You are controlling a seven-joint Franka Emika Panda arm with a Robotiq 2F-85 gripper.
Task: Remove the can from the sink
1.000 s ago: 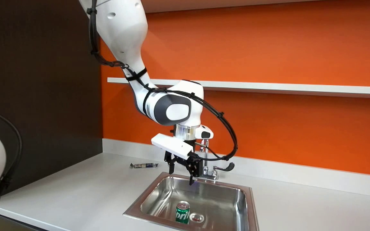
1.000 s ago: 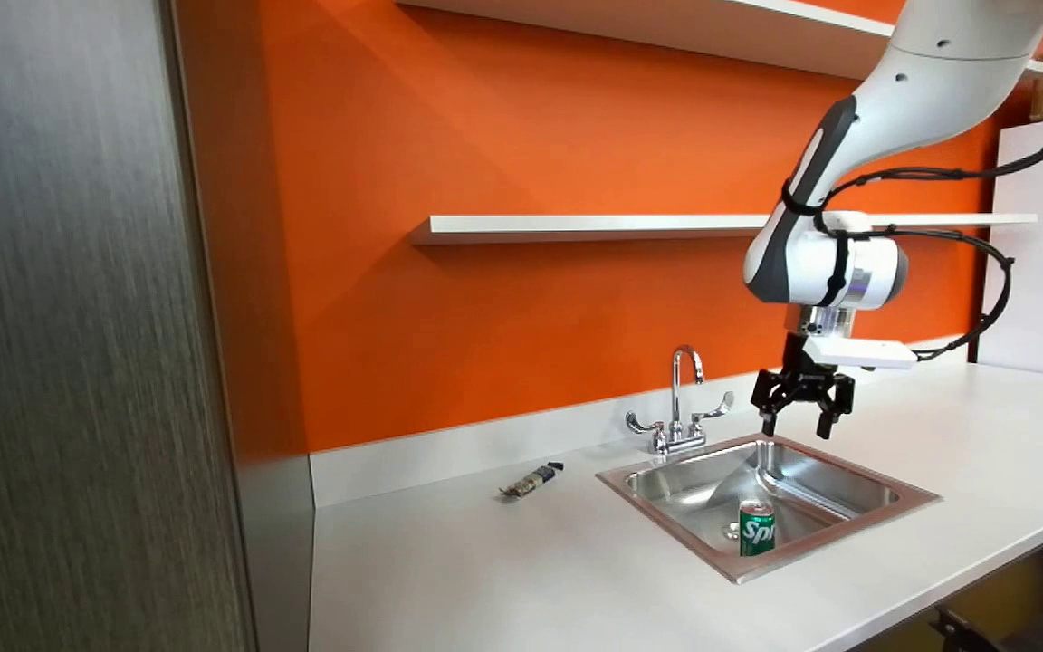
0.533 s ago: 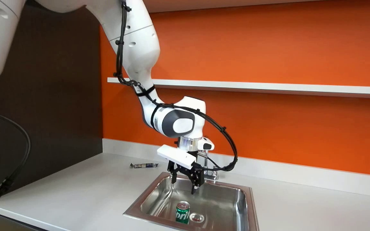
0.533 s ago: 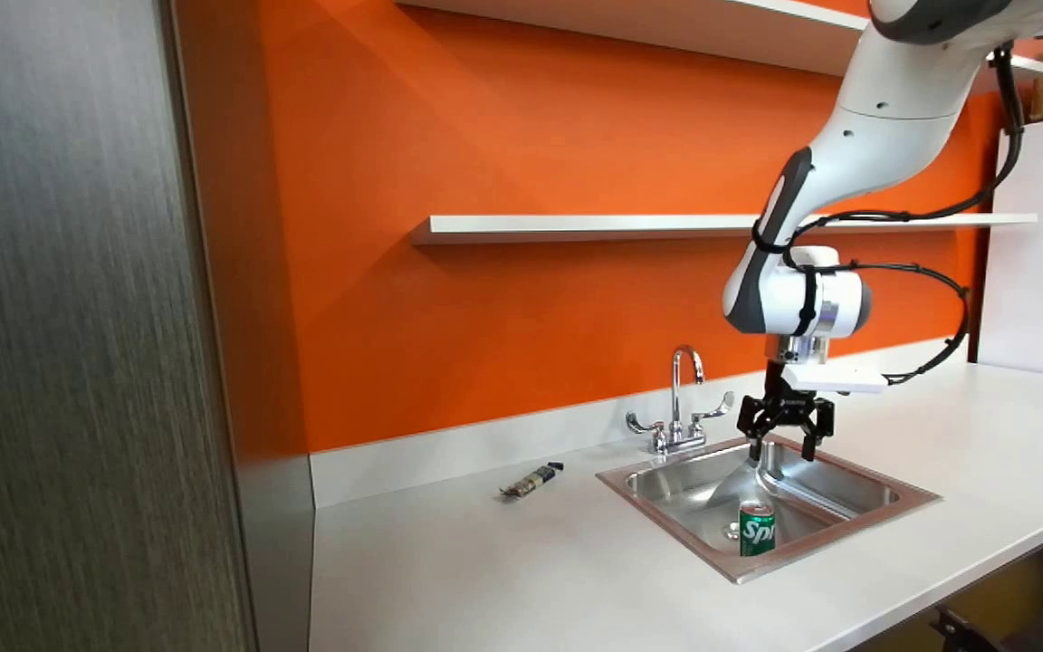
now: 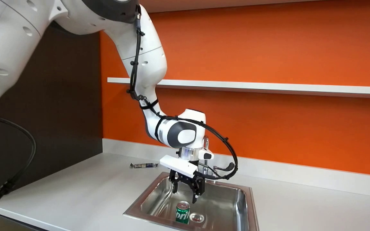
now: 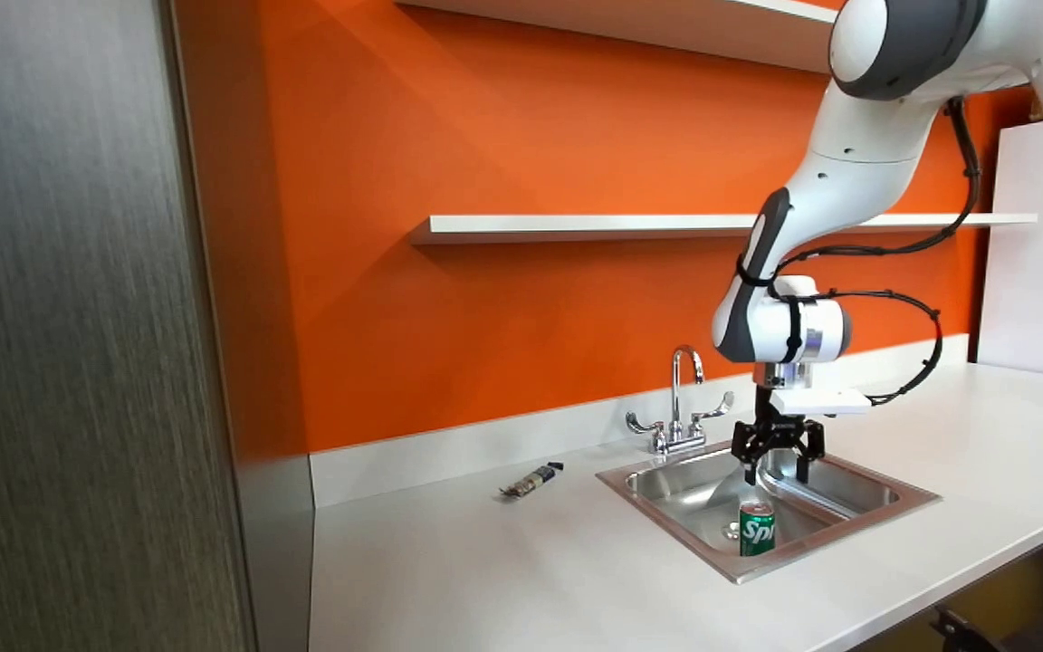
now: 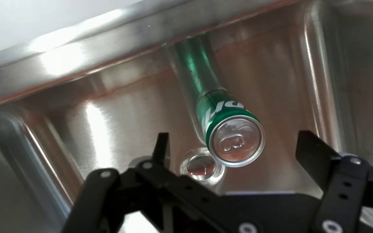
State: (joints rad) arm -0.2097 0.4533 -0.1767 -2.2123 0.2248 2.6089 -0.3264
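The green can with its silvery top stands upright in the sink, beside the drain; it shows in both exterior views [image 5: 182,212] [image 6: 757,530] and the wrist view [image 7: 217,108]. The stainless steel sink [image 5: 253,205] [image 6: 834,541] is set into the counter. My gripper [image 5: 185,196] [image 6: 777,480] is open and empty, pointing down over the sink, above the can and towards its back. In the wrist view the can's top appears between the two spread fingers [image 7: 316,158], apart from both. The can's base is hidden in the wrist view.
The chrome faucet [image 6: 680,407] stands at the sink's back edge, close to the arm. A small wrapped roll [image 5: 144,165] [image 6: 531,480] lies on the counter beside the sink. A white shelf [image 5: 268,86] runs along the orange wall. A dark panel [image 5: 53,96] bounds one side.
My gripper has come down from above the sink's back edge to inside its outline, closer to the can, and stays open. The can has not moved.
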